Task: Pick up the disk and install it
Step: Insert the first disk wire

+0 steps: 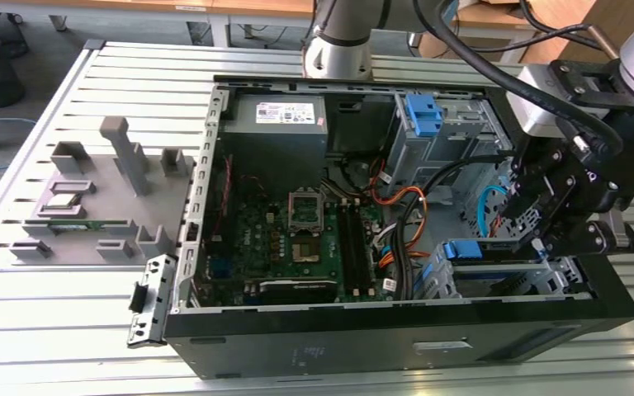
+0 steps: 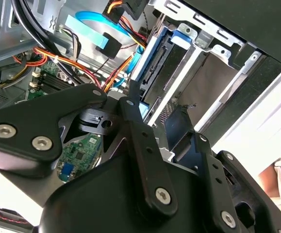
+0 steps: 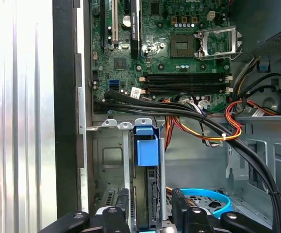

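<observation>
Disk sits edge-on inside drive cage, at lower right of open case in exterior view, blue rails showing. Black cables pass just beside cage.

We judge disk dense, rigid, metal faces slick, internals shock-sensitive. Best hold is squarely across blue side rails, no twisting.

Claw hangs directly over disk's end. Fingers are spread either side of it with a gap showing, so we read claw as open, clamping nothing.

The disk is showing smooth blue plastic rails. The ribbed metal surface is gleaming, and the case is looking matt black.
</observation>
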Motion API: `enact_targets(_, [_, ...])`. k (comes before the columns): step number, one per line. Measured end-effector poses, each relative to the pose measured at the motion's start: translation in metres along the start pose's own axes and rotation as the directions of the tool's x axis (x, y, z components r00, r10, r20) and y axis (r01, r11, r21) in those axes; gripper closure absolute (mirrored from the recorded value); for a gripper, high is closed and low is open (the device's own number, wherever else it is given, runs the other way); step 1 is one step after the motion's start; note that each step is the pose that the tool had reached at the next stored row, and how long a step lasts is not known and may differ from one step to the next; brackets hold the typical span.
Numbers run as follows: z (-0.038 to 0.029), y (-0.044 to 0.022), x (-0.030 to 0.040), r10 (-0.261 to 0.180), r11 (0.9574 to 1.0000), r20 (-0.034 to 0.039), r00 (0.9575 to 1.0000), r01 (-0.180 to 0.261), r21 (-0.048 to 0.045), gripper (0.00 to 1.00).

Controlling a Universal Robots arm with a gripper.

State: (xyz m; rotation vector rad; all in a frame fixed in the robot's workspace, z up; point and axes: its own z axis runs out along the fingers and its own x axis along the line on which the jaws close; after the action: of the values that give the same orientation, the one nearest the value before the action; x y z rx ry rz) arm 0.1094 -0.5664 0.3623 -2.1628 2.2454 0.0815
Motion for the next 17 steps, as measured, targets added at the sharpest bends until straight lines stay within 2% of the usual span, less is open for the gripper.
enact_targets(13, [0.0014,0.0005,-0.0136,0.000,1.0000,0.0023,1.0000,0.000,-0.0001,0.52])
enact_targets(17, [0.0017,0.0006,-0.0169,0.000,1.0000,0.0064,1.0000,0.000,-0.0002,0.52])
